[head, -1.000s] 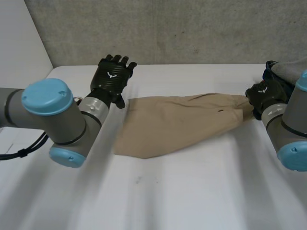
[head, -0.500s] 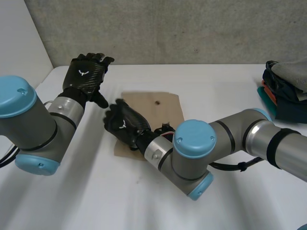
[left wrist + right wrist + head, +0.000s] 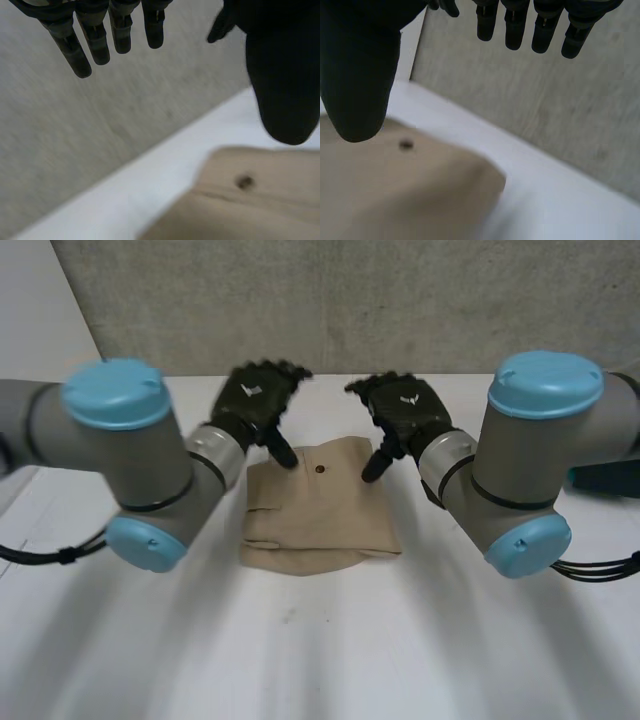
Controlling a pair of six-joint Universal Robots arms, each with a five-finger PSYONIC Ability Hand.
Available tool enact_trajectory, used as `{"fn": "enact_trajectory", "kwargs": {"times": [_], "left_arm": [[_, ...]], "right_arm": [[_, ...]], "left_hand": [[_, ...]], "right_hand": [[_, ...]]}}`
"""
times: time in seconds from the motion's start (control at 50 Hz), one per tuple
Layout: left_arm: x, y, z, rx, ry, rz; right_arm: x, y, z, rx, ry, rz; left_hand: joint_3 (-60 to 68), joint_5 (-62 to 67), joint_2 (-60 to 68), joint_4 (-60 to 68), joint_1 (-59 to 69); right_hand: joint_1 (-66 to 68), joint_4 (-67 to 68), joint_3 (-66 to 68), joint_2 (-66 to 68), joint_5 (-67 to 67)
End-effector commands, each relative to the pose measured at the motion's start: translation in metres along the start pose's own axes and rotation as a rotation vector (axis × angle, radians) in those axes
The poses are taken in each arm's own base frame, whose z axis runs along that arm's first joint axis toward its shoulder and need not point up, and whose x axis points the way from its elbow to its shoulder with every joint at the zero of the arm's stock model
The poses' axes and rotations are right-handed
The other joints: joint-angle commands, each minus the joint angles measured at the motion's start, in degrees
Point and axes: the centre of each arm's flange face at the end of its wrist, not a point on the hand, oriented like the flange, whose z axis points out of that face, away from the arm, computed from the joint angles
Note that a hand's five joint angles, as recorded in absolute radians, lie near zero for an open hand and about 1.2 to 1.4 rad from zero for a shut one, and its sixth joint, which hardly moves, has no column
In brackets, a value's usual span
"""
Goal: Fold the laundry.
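Lying folded into a compact rectangle on the white bench (image 3: 330, 640) is a tan cloth (image 3: 315, 505), with a small dark spot (image 3: 319, 469) near its far edge (possibly a button, not confirmed). The left hand (image 3: 250, 400) is above the cloth's far left corner, the fingers (image 3: 80, 47) straight and spread wide, holding nothing. Its thumb (image 3: 282, 75) points down toward the cloth beside the dark spot. Contact between thumb and fabric cannot be confirmed. The right hand (image 3: 410, 405) is above the cloth's far right corner, mirroring the left. Its fingers (image 3: 517, 25) are likewise straight and apart, nothing held, and its thumb (image 3: 360, 75) hangs over the fabric close to the spot. Both arms reach in from either side of the cloth. Beyond the cloth's far edge a strip of bare bench runs to a grey wall (image 3: 400, 300).
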Motion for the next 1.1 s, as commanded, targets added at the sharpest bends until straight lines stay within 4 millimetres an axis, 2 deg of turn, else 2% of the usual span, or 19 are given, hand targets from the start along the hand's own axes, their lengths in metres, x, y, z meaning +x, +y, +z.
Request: {"fn": "enact_trajectory", "kwargs": {"times": [0.02,0.04,0.12,0.2,0.32,0.36,0.38,0.44,0.46,0.5,0.56,0.62,0.68,0.72,0.74,0.8,0.88,0.94,1.1], "left_arm": [[0.008,0.051,0.005,-0.209,0.022,-0.013],[0.008,0.054,0.005,-0.219,0.02,-0.012],[0.006,0.07,0.003,-0.275,0.003,0.019],[0.004,0.083,-0.003,-0.345,-0.017,0.085],[-0.006,0.082,-0.009,-0.393,-0.031,0.163],[-0.006,0.073,-0.009,-0.373,-0.031,0.162],[-0.008,0.059,-0.009,-0.339,-0.04,0.164],[-0.011,0.034,-0.011,-0.276,-0.05,0.168],[-0.012,0.018,-0.012,-0.231,-0.056,0.17],[-0.013,0.001,-0.013,-0.173,-0.05,0.168],[-0.013,-0.028,-0.014,-0.06,-0.009,0.149],[-0.009,-0.051,-0.018,0.026,0.091,0.101],[-0.009,-0.062,-0.021,0.066,0.223,0.027],[-0.008,-0.065,-0.024,0.073,0.293,-0.014],[-0.007,-0.066,-0.025,0.075,0.326,-0.033],[-0.002,-0.071,-0.029,0.08,0.421,-0.088],[-0.005,-0.072,-0.03,0.08,0.429,-0.105],[-0.005,-0.07,-0.03,0.074,0.423,-0.106],[-0.006,-0.065,-0.028,0.062,0.406,-0.113]], "right_arm": [[-0.002,0.044,0.02,-0.137,-0.073,0.013],[-0.002,0.055,0.025,-0.156,-0.078,0.016],[-0.002,0.074,0.033,-0.195,-0.079,0.016],[-0.001,0.087,0.037,-0.238,-0.072,0.014],[0.006,0.075,0.034,-0.242,-0.005,-0.063],[0.007,0.053,0.028,-0.203,0.011,-0.119],[0.006,0.043,0.025,-0.187,0.015,-0.138],[0.005,0.017,0.012,-0.127,0.043,-0.184],[0.006,0.012,0.01,-0.106,0.053,-0.194],[0.005,0.001,0.003,-0.04,0.079,-0.222],[-0.004,0.0,-0.006,0.009,0.086,-0.243],[-0.034,0.011,-0.021,0.032,0.034,-0.293],[-0.058,0.031,-0.031,0.002,-0.018,-0.327],[-0.066,0.043,-0.035,-0.029,-0.034,-0.337],[-0.07,0.061,-0.036,-0.072,-0.043,-0.343],[-0.075,0.091,-0.034,-0.145,-0.054,-0.341],[-0.077,0.114,-0.027,-0.164,-0.052,-0.346],[-0.078,0.12,-0.019,-0.122,-0.039,-0.344],[-0.077,0.108,0.013,0.084,0.033,-0.34]], "left_hand": [[-2.0,-2.4,-1.5,-1.3,-1.2],[-1.6,-2.1,-1.2,-1.0,-0.9],[-1.6,-2.1,-1.2,-1.0,-0.9],[-1.1,-1.6,-0.7,-0.5,-0.4],[-1.1,-1.6,-0.7,-0.5,-0.4],[-1.3,-1.7,-0.9,-0.7,-0.5],[-1.5,-1.9,-1.0,-0.8,-0.7],[-1.8,-2.2,-1.4,-1.2,-1.0],[-1.8,-2.2,-1.4,-1.2,-1.0],[-1.8,-2.2,-1.4,-1.2,-1.0],[-1.1,-1.6,-0.7,-0.5,-0.4],[-0.8,-1.2,-0.4,-0.2,0.0],[0.2,-0.2,0.6,0.8,1.0],[0.9,0.5,1.3,1.5,1.7],[0.9,0.5,1.3,1.5,1.7],[1.1,0.6,1.5,1.7,1.8],[1.1,0.6,1.5,1.7,1.8],[1.1,0.6,1.5,1.7,1.8],[1.2,0.8,1.7,1.9,2.0]], "right_hand": [[-2.2,-2.1,-2.0,-1.3,-2.8],[-2.2,-2.1,-2.0,-1.3,-2.8],[-2.2,-2.1,-2.0,-1.3,-2.8],[-2.2,-2.1,-2.0,-1.3,-2.8],[-2.2,-2.1,-2.0,-1.3,-2.8],[-2.2,-2.1,-2.0,-1.3,-2.8],[-2.2,-2.1,-2.0,-1.3,-2.8],[-2.2,-2.1,-2.0,-1.3,-2.8],[-2.2,-2.1,-2.0,-1.3,-2.8],[-2.2,-2.1,-2.0,-1.3,-2.8],[-2.2,-2.1,-2.0,-1.3,-2.8],[-2.2,-2.1,-2.0,-1.3,-2.8],[-2.2,-2.1,-2.0,-1.3,-2.8],[-2.2,-2.1,-2.0,-1.3,-2.8],[-2.2,-2.1,-2.0,-1.3,-2.8],[-2.2,-2.1,-2.0,-1.3,-2.8],[-2.2,-2.1,-2.0,-1.3,-2.8],[-2.2,-2.1,-2.0,-1.3,-2.8],[-0.4,-0.4,-0.2,0.5,-1.0]]}}
